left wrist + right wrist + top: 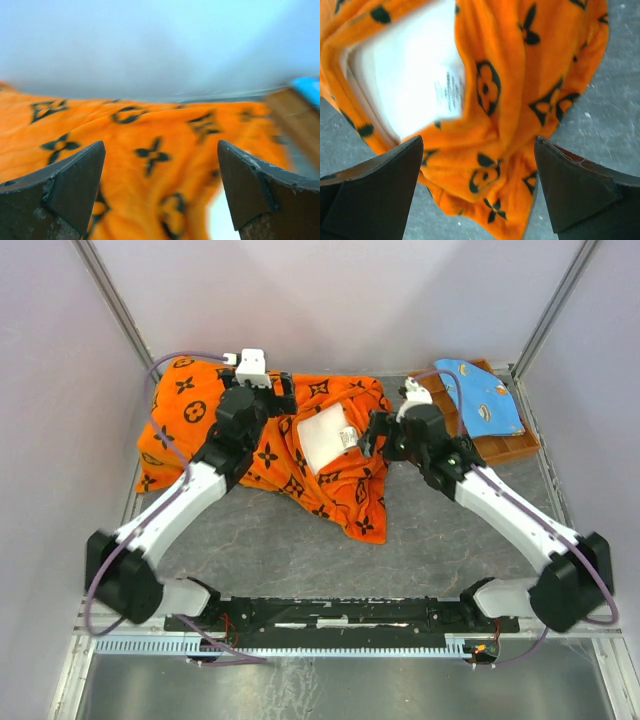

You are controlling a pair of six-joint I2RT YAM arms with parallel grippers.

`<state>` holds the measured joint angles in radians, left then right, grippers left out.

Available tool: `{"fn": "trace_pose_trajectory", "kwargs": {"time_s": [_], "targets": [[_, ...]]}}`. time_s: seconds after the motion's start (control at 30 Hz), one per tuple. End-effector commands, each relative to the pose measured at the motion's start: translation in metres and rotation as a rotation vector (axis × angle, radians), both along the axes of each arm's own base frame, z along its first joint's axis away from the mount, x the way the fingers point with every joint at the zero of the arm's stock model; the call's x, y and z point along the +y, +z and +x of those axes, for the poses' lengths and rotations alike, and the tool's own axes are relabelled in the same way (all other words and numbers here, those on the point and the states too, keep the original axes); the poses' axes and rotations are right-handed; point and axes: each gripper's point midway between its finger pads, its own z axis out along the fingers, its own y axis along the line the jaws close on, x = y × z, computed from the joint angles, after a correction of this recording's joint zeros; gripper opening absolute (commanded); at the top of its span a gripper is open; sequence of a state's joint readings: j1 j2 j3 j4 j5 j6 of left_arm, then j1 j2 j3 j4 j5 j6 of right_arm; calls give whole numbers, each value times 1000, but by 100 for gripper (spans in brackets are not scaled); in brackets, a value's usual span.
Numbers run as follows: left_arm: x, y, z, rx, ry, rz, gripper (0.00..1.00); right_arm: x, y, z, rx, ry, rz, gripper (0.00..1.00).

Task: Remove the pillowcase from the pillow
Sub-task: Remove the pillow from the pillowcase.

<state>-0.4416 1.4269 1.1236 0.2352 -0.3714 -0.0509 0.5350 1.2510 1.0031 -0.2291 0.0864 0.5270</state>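
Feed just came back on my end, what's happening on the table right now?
Both arms reach over the orange pillowcase, which covers most of the white pillow; only one corner with a tag shows through the opening. The left gripper and right gripper are both open over the fabric, gripping nothing yet.

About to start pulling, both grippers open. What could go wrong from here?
1. The right gripper hovers where pillowcase folds meet the exposed pillow; closing there may pinch both and drag the pillow along.
2. The left gripper, over the covered end, could grab pillow through fabric.
3. The tray beside the right arm could get knocked.
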Motion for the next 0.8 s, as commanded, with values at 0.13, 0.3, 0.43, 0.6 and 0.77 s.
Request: {"fn": "trace_pose_trajectory", "kwargs": {"time_s": [0.13,0.3,0.43,0.6,0.77], "targets": [[-41,102,-88,-9,-233,-552,99,45,9,58,10,47,12,100],[-65,126,-112,18,-375,-670,99,49,-24,78,43,32,-53,86],[-62,140,-115,24,-358,-738,99,40,-57,84,87,-3,-128,70],[-73,168,-130,66,-448,-727,99,1,-96,73,118,-98,-250,17],[-84,180,-145,50,-559,-754,99,-20,-108,61,141,-156,-241,1]]}}
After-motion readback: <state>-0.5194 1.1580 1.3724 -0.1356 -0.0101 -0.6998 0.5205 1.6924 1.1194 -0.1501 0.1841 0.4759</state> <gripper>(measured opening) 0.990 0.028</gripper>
